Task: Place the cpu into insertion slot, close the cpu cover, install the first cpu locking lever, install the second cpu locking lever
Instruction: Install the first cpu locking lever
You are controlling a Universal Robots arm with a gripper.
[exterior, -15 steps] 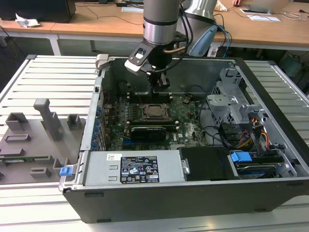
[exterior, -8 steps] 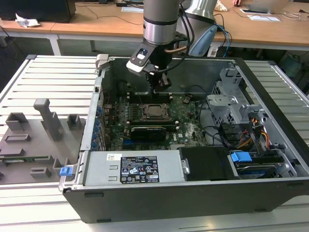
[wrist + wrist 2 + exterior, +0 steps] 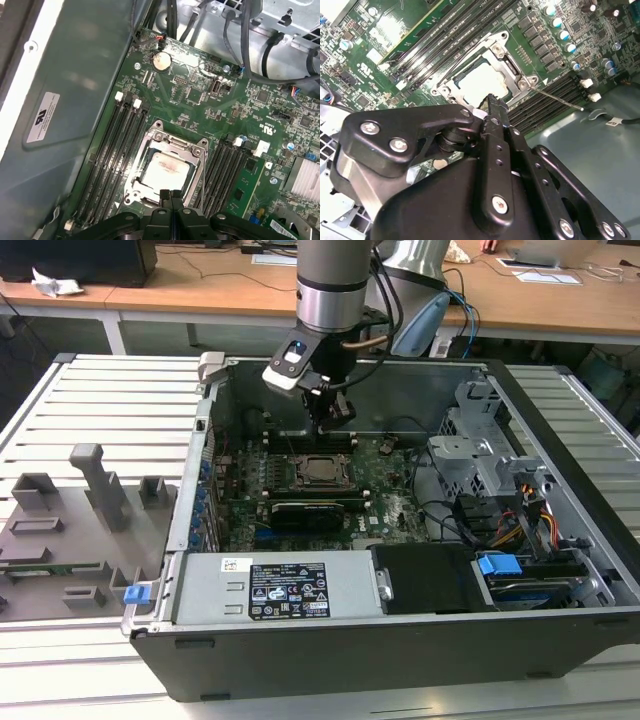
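Grey moulded fixture plate (image 3: 70, 530) laid on slatted white tabletop (image 3: 120, 390), at exterior view's left. Beside it, open black computer case (image 3: 400, 660): green motherboard (image 3: 390, 490) seated inside, silver drive cage (image 3: 480, 440) fitted at right. Dull silver square cpu (image 3: 167, 172) lodged in black-framed insertion slot (image 3: 143, 165), thin silver cpu cover (image 3: 176, 141) lowered around it. Black claw (image 3: 170, 196) held over slot edge, fingers pressed together, nothing pinched.

Soft, even overhead light fills the exterior view, leaving the slatted table (image 3: 100, 390) pale at nine o'clock and the case interior (image 3: 410, 390) dimmer toward the centre, while in both wrist views glare washes the cpu (image 3: 482, 82) (image 3: 167, 172) nearly white.
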